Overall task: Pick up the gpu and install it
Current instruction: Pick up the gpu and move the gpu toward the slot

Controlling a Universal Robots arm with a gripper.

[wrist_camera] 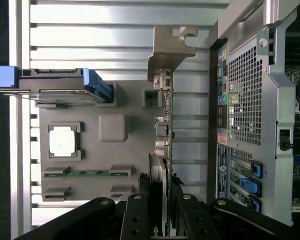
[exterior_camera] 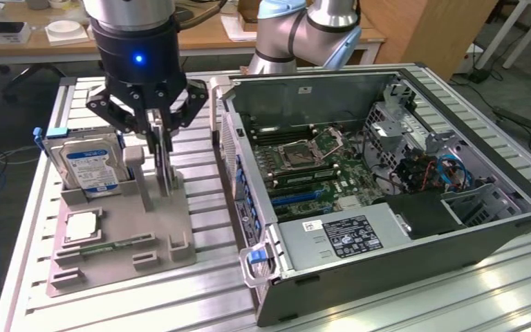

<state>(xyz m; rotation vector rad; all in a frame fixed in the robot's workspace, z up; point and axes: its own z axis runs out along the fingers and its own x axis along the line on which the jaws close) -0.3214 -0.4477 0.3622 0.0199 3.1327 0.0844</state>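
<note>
The gpu (exterior_camera: 164, 176) is a thin black card standing on edge over the grey holder (exterior_camera: 155, 232) at the exterior view's left. My gripper (exterior_camera: 161, 149) comes straight down on its upper edge, with one finger against each flat face, shut on it. In the wrist view the gpu (wrist_camera: 168, 130) shows edge-on, its silver-grey bracket (wrist_camera: 170, 47) at the far end and my gripper (wrist_camera: 162, 190) clamped at the near end. I cannot tell whether the card's lower edge still sits in the holder's slot.
An open computer case (exterior_camera: 487, 228) lies to the exterior view's right, its motherboard (exterior_camera: 321, 166) exposed. The holder also carries an upright hard drive (exterior_camera: 86, 162), a square silver chip (exterior_camera: 81, 226) and a green memory stick (exterior_camera: 118, 243). A second arm's base (exterior_camera: 303, 34) stands behind the case.
</note>
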